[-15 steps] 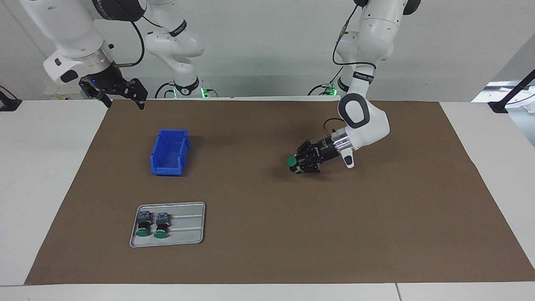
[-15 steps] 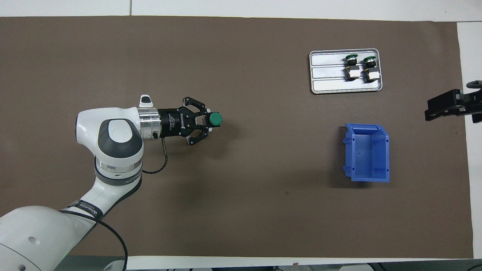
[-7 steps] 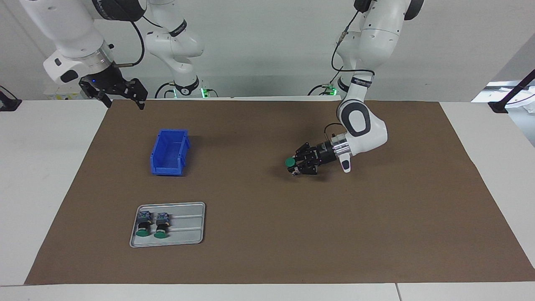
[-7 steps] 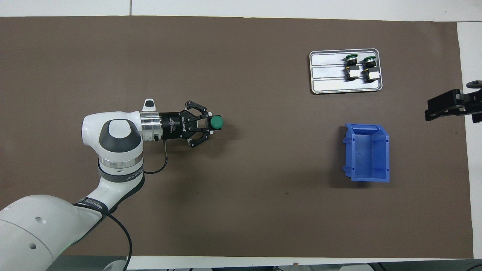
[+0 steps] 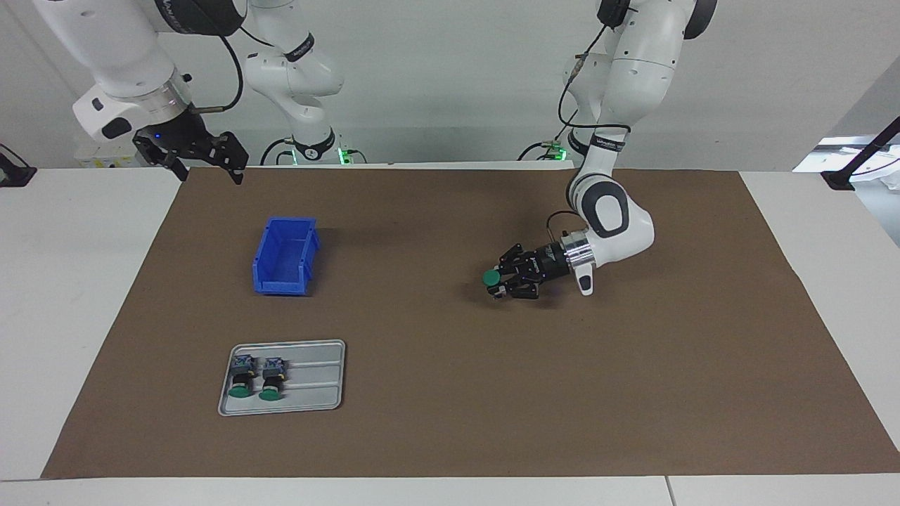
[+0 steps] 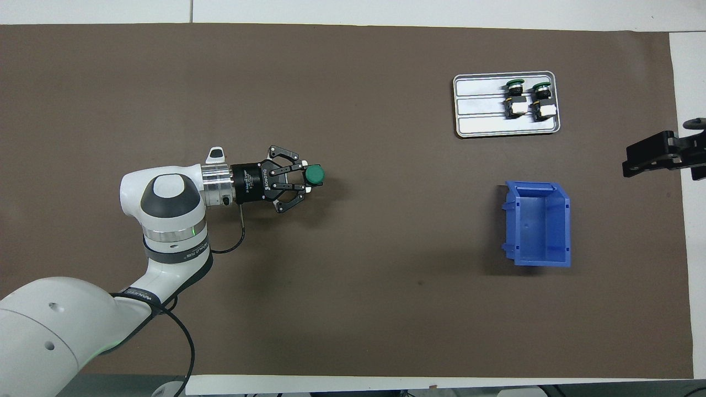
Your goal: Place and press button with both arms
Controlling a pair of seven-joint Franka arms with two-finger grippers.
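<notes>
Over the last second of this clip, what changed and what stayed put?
The left arm's wrist and elbow shifted a little, but the left gripper stays shut on the button, low over the brown mat at almost the same spot. The right gripper keeps waiting above the mat's edge. The blue bin, the tray and its two buttons have not moved.

- A brown mat (image 5: 450,393) (image 6: 353,82) is covering most of a white table (image 5: 63,281) (image 6: 686,331).
- A blue open-topped bin (image 5: 285,256) (image 6: 538,224) is sitting empty on the mat, toward the right arm's end of the table.
- A grey metal tray (image 5: 316,379) (image 6: 480,105) is lying flat on the mat, farther from the robots than the bin and well apart from it.
</notes>
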